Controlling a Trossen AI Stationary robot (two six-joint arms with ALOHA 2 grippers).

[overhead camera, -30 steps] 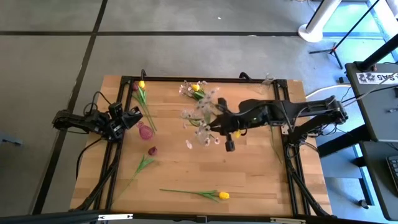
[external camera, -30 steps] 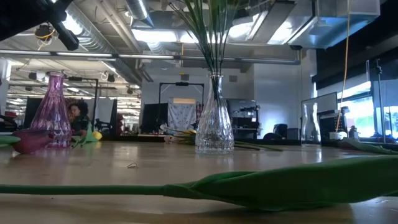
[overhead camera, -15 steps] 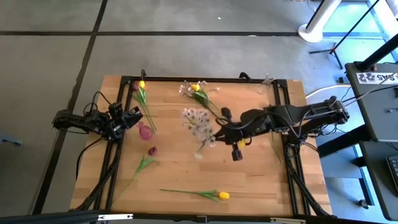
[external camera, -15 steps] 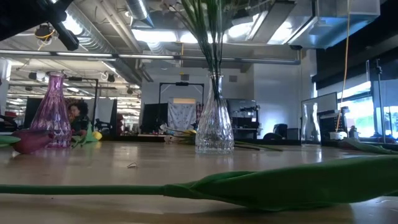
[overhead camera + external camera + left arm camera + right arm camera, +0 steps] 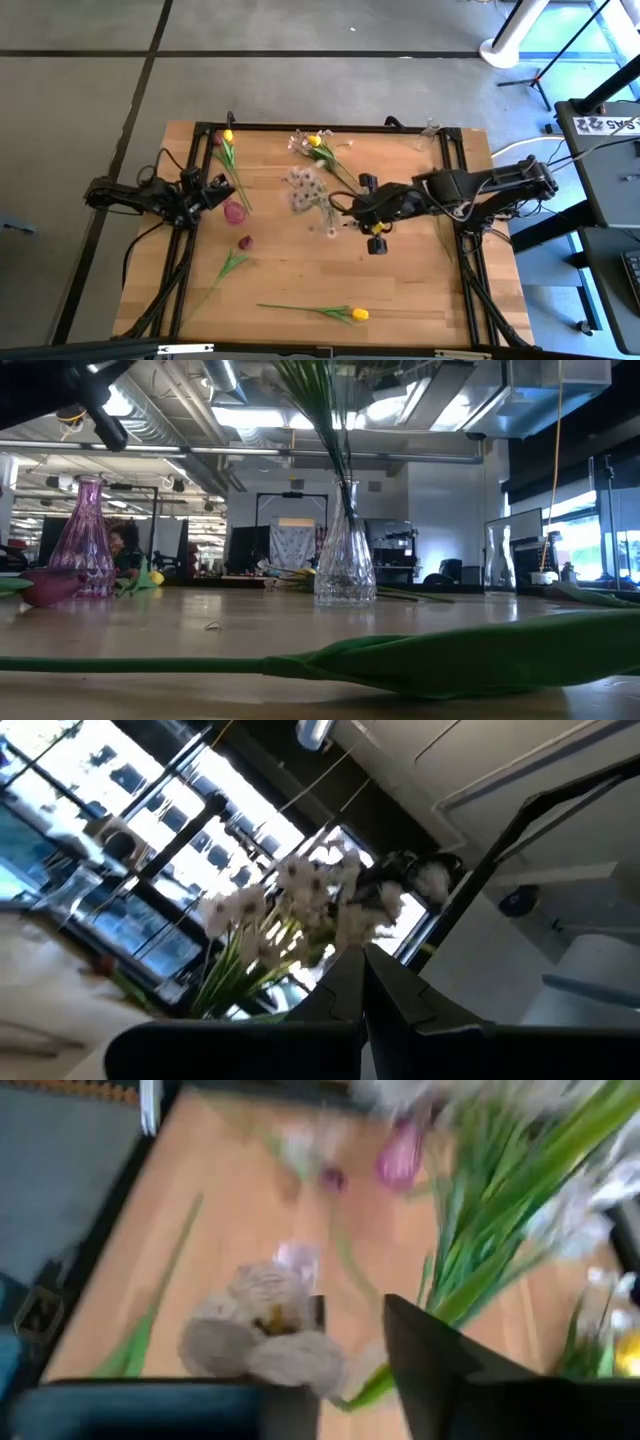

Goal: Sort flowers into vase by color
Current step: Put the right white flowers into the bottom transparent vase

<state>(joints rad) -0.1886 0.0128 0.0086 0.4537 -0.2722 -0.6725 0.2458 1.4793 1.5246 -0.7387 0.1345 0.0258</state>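
While the right gripper (image 5: 352, 207), fingers parted beside the pale pink-white blossom sprays (image 5: 308, 190) standing in the clear cut-glass vase (image 5: 345, 560) mid-table, backs off, a snagged stem could topple it; left gripper (image 5: 222, 186) pressed together at the left edge.

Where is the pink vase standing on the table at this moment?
In the high view the pink vase stands on the table's left side, just beside the left gripper, with a dark red tulip lying close by.
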